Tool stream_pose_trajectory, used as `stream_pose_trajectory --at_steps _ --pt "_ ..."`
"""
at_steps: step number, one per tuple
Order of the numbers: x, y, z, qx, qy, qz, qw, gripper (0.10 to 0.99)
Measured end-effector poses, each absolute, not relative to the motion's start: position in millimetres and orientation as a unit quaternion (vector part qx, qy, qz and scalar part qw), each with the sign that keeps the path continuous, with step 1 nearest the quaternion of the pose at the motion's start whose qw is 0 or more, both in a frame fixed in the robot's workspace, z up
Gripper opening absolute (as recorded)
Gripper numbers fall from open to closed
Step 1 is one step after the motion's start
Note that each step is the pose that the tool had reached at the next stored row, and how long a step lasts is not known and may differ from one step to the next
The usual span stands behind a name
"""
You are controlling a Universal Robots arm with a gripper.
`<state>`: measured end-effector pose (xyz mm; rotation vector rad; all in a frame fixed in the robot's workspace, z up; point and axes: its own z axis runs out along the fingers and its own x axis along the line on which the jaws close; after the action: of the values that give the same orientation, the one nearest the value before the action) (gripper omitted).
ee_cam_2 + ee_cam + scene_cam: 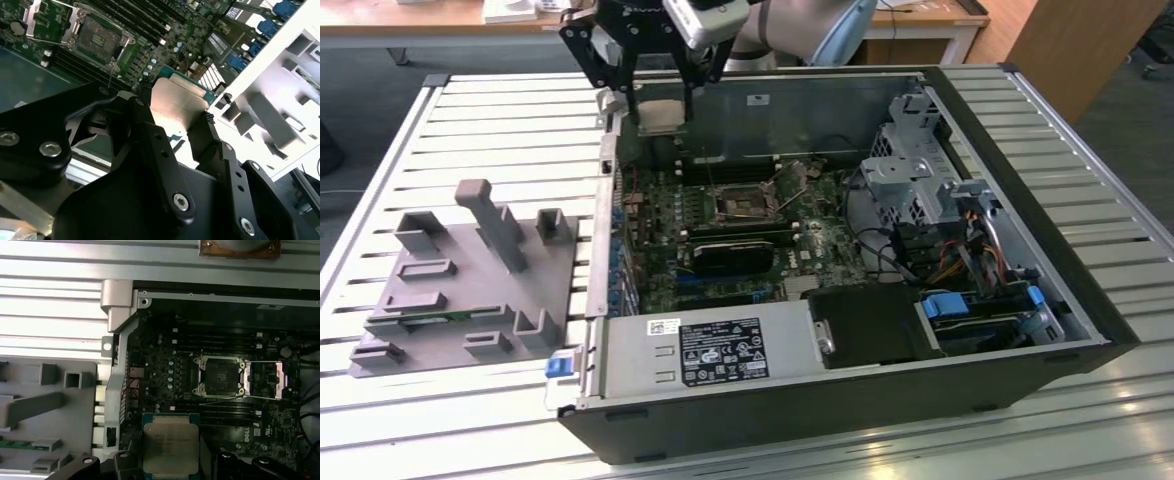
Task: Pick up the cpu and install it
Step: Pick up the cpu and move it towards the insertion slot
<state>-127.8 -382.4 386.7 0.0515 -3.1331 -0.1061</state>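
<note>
1. The tool is clenched on the cpu, with its 2 fingers pressing on opposite edges.
2. The cpu looks light, stiff and smooth, and probably fragile underneath. I judge the edges to be the safe hold.
3. Farther off, the open socket sits on the motherboard, well apart from the cpu.

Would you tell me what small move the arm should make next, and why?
Probably carry the cpu sideways until it hangs over the open socket, before any lowering. The gripper is shut on it near a corner of the case, and the socket lies bare, its frame lifted, off to one side.
</note>
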Motion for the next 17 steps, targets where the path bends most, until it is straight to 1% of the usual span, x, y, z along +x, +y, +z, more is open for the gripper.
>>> stream_pose_trajectory --at_steps 17 --pt "-75 -376 385 0.014 -0.999 -0.034 0.003 0.541"
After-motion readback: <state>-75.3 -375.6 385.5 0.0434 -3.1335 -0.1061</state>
